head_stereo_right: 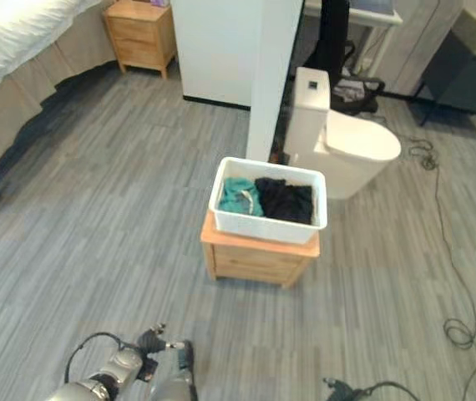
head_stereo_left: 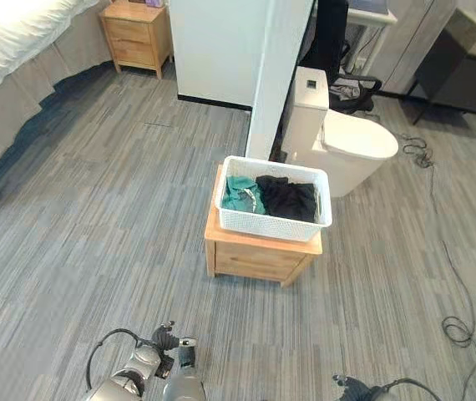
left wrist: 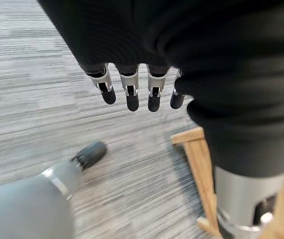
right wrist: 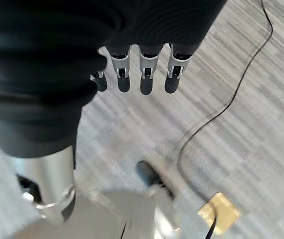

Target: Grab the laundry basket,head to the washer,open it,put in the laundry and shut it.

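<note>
Left eye view: the white laundry basket [head_stereo_left: 275, 199] sits on a low wooden stand [head_stereo_left: 259, 255] ahead of the robot and slightly to its right, well apart from both arms. It holds a teal garment [head_stereo_left: 242, 194] on its left and a black garment [head_stereo_left: 290, 199] on its right. Its long axis runs across the view, so one short end faces each arm. A white toilet [head_stereo_left: 338, 138] stands just beyond it, and a white partition [head_stereo_left: 275, 75] rises behind. The arms enter low at the bottom edge, the left slightly nearer the stand's left side.

Right eye view: the same layout appears. A bed [head_stereo_right: 21, 42] and a wooden nightstand [head_stereo_right: 142, 33] lie far to the left, and a loose cable [head_stereo_right: 451, 267] trails over the floor to the right.

Left wrist view: the left hand [left wrist: 132, 89] hangs over the grey floor with its fingers [left wrist: 130, 92] straight, side by side and holding nothing. A wooden edge shows nearby.

Right wrist view: the right hand [right wrist: 142, 74] hangs likewise, with its fingers [right wrist: 146, 75] straight and empty above the floor and a dark cable.

Judgement: an approach forward comes first, then one hand to each short end.
</note>
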Controlling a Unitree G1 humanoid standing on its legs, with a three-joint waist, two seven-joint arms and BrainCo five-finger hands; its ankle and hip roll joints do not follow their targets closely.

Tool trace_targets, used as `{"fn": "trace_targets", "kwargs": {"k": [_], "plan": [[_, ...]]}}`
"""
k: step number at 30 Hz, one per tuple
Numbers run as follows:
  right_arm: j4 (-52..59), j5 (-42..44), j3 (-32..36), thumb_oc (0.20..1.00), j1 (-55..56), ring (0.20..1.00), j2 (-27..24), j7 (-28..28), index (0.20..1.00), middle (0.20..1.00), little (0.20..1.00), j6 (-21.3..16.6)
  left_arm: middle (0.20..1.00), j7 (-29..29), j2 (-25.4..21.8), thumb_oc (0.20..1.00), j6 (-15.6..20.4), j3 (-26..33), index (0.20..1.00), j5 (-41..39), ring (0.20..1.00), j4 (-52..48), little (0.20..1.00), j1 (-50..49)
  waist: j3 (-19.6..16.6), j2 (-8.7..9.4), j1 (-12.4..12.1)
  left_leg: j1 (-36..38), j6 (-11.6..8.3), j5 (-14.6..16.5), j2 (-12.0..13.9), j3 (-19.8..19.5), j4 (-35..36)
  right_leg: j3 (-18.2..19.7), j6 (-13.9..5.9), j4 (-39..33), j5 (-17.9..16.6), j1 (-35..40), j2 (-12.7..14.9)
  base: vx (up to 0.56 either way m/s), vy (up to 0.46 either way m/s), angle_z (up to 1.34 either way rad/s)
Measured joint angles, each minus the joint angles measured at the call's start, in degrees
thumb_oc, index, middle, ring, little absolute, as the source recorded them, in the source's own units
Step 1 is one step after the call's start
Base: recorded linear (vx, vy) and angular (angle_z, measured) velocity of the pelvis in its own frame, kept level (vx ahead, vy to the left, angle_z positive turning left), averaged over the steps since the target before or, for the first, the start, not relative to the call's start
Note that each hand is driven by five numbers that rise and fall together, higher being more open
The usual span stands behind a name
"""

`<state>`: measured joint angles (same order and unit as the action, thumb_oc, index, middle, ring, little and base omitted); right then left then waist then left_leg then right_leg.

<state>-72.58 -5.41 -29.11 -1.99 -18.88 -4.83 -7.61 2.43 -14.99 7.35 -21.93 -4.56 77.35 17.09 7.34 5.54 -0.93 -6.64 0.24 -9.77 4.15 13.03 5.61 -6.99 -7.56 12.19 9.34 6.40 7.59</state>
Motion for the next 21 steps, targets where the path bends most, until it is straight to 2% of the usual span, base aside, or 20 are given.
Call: {"fn": "trace_targets", "kwargs": {"k": [1,2,3,4,5,6,7,8,9,10,12,13,14,15,16,17,18,19,21], "plan": [[0.0,0.0,0.2,1.000,0.3,1.000,0.1,0.7,1.000,1.000,1.000,0.4,1.000,0.4,0.0,1.000,0.1,-1.3,1.000,0.0,1.000,0.0,1.000,0.5,-0.7,-0.97,-0.3,0.3,1.36,1.5,-1.2,-0.1,0.0,0.4,-1.49,9.3,0.1,-4.7,1.7,0.41,0.452,0.19],[-0.1,0.0,0.2,1.000,-0.5,1.000,-0.3,1.1,1.000,1.000,1.000,0.8,1.000,0.9,-0.5,1.000,0.1,-1.6,1.000,-0.1,1.000,-0.8,1.000,1.0,-0.6,-1.16,-0.3,0.9,3.57,2.9,-4.4,-1.0,0.0,1.2,-3.76,22.3,-2.1,-11.3,4.8,0.43,0.437,0.28],[0.1,0.0,0.3,1.000,-1.6,1.000,-0.9,1.2,1.000,1.000,1.000,1.4,1.000,1.1,-0.5,1.000,0.0,-1.6,1.000,-0.2,1.000,-1.8,1.000,0.7,-0.2,-1.46,-0.1,1.5,4.79,3.4,-5.4,-1.2,0.0,3.5,-4.65,29.8,-6.6,-15.3,5.8,0.44,0.386,0.43],[0.5,0.0,0.5,1.000,-3.0,1.000,-2.6,1.5,1.000,1.000,1.000,1.6,1.000,1.0,-0.5,1.000,0.1,-3.1,1.000,-0.5,1.000,-3.8,1.000,0.2,1.6,-3.84,0.1,3.0,5.93,4.3,-5.9,-1.4,0.1,3.7,-6.47,37.9,-9.4,-20.2,6.4,0.41,0.197,0.26],[0.9,0.0,0.5,1.000,-3.4,1.000,-3.3,1.6,1.000,1.000,1.000,1.6,1.000,1.0,-0.7,1.000,0.1,-3.1,1.000,-0.6,1.000,-4.5,1.000,-0.4,1.9,-4.69,-0.2,3.6,6.66,5.0,-6.1,-1.3,0.0,3.2,-6.66,39.0,-7.3,-22.6,5.9,0.32,0.133,0.06],[5.1,-0.2,0.7,1.000,-3.7,1.000,-4.3,1.8,1.000,1.000,1.000,2.4,1.000,0.9,-1.6,1.000,0.0,-3.2,1.000,-0.6,1.000,-4.0,1.000,-1.2,2.7,-5.13,-0.5,5.4,6.87,7.0,-6.4,-0.8,0.0,0.3,-5.53,34.0,-2.4,-25.6,5.6,0.38,0.055,-0.32],[8.2,-0.3,1.0,1.000,-4.0,1.000,-4.9,2.0,1.000,1.000,1.000,2.2,1.000,0.8,-2.5,1.000,-0.3,-3.1,1.000,-0.6,1.000,-3.4,1.000,-2.6,3.0,-5.46,-0.1,6.4,7.45,7.5,-6.4,0.5,0.2,-5.3,-4.18,24.4,-2.0,-26.2,5.7,0.33,-0.092,-0.18],[10.7,-0.6,0.2,1.000,-3.5,1.000,-5.1,2.0,1.000,1.000,1.000,1.5,1.000,0.8,-3.5,1.000,-0.1,-1.4,1.000,-0.6,1.000,-3.1,1.000,-3.8,2.9,-4.44,0.3,8.5,5.27,8.5,-7.8,0.3,0.0,-12.9,-2.72,11.0,-5.2,-26.6,7.9,0.40,-0.143,0.10],[11.6,-0.7,0.1,1.000,-2.3,1.000,-5.0,1.9,1.000,1.000,1.000,1.6,1.000,0.8,-3.3,1.000,0.0,-0.7,1.000,-0.6,1.000,-2.9,1.000,-3.8,2.6,-4.11,0.5,9.5,4.27,9.5,-8.1,-0.1,0.0,-13.2,-2.11,6.1,-7.0,-25.9,8.1,0.34,-0.245,0.35],[11.7,-1.0,0.1,1.000,-2.0,1.000,-4.8,1.9,1.000,1.000,1.000,1.6,1.000,0.8,-3.2,1.000,0.0,-0.8,1.000,-0.5,1.000,-2.4,1.000,-4.1,2.2,-3.97,0.3,9.9,4.08,9.8,-8.0,0.0,0.0,-12.1,-2.35,3.8,-8.2,-25.8,7.7,0.18,-0.189,0.43],[11.6,-2.3,0.3,1.000,-2.1,1.000,-4.7,1.6,1.000,1.000,1.000,1.6,1.000,0.7,-3.2,1.000,0.0,-0.5,1.000,0.0,1.000,-1.5,1.000,-5.0,1.0,-3.02,-0.4,10.8,2.41,10.9,-7.5,0.0,-0.1,-10.4,-2.59,-3.3,-16.0,-24.1,9.4,0.23,-0.368,0.36],[11.9,-2.6,0.4,1.000,-3.9,1.000,-5.3,1.0,1.000,1.000,1.000,1.7,1.000,0.8,-2.8,1.000,0.0,2.0,1.000,0.0,1.000,0.1,1.000,-4.8,1.2,-3.27,-0.9,11.5,0.04,12.3,-5.9,0.0,-2.2,-9.4,-4.39,-7.9,-19.0,-21.9,11.1,0.24,-0.498,-0.06],[14.0,-3.4,0.2,1.000,-4.7,1.000,-5.6,0.9,1.000,1.000,1.000,1.5,1.000,0.9,-2.8,1.000,-0.1,3.5,1.000,0.0,1.000,0.4,1.000,-5.0,1.5,-3.65,-1.1,11.9,-1.47,13.3,-4.6,0.4,-4.7,-9.7,-4.31,-11.3,-21.0,-20.2,11.2,0.20,-0.680,-0.63],[17.0,-4.6,-1.7,1.000,-4.9,1.000,-5.2,0.4,1.000,1.000,1.000,1.0,1.000,1.0,-3.8,1.000,0.0,5.8,1.000,0.1,1.000,0.3,1.000,-5.9,1.6,-2.67,-1.8,15.6,-5.57,15.5,-1.1,2.5,-9.7,-12.3,0.67,-10.7,-24.7,-15.4,9.2,0.16,-0.638,-0.83],[18.2,-5.0,-1.9,1.000,-5.0,1.000,-5.7,0.3,1.000,1.000,1.000,0.9,1.000,1.1,-3.9,1.000,0.0,5.9,1.000,0.2,1.000,0.4,1.000,-6.1,1.3,-2.99,-1.7,15.2,-6.54,16.0,1.2,2.6,-12.8,-12.1,1.65,-8.8,-19.7,-15.2,7.1,0.16,-0.628,-0.68],[19.8,-5.2,-1.7,1.000,-4.5,1.000,-6.4,0.0,1.000,1.000,1.000,0.5,1.000,1.1,-4.0,1.000,0.0,5.8,1.000,0.5,1.000,0.7,1.000,-6.0,1.0,-3.56,-1.0,14.4,-7.30,15.5,3.8,1.7,-15.2,-12.0,1.96,-6.3,-16.2,-15.4,5.1,0.08,-0.347,-0.24],[21.4,-6.0,-1.1,1.000,-2.7,1.000,-7.3,-0.2,1.000,1.000,1.000,0.5,1.000,1.1,-4.3,1.000,0.0,5.6,1.000,0.7,1.000,0.8,1.000,-5.4,0.8,-3.34,-0.6,13.4,-8.91,14.2,6.3,1.4,-17.8,-12.0,3.05,-5.3,-13.9,-15.3,2.9,0.06,-0.316,-0.08],[21.8,-6.7,-1.1,1.000,-1.7,1.000,-7.9,-0.2,1.000,1.000,1.000,0.5,1.000,1.1,-4.4,1.000,0.1,5.8,1.000,0.6,1.000,0.3,1.000,-5.1,0.8,-2.92,-0.7,12.7,-9.47,12.3,8.4,1.1,-20.0,-12.4,4.76,-5.4,-12.9,-14.7,1.1,0.05,-0.341,-0.08],[21.5,-6.9,-0.7,1.000,0.2,1.000,-9.3,-0.2,1.000,1.000,1.000,0.7,1.000,1.1,-4.2,1.000,0.0,6.0,1.000,0.6,1.000,0.2,1.000,-4.2,0.8,-1.08,0.1,8.3,-11.32,7.6,11.4,-2.1,-27.5,-13.1,8.52,-5.5,-10.5,-13.1,-1.3,0.04,-0.277,-0.02]]}}
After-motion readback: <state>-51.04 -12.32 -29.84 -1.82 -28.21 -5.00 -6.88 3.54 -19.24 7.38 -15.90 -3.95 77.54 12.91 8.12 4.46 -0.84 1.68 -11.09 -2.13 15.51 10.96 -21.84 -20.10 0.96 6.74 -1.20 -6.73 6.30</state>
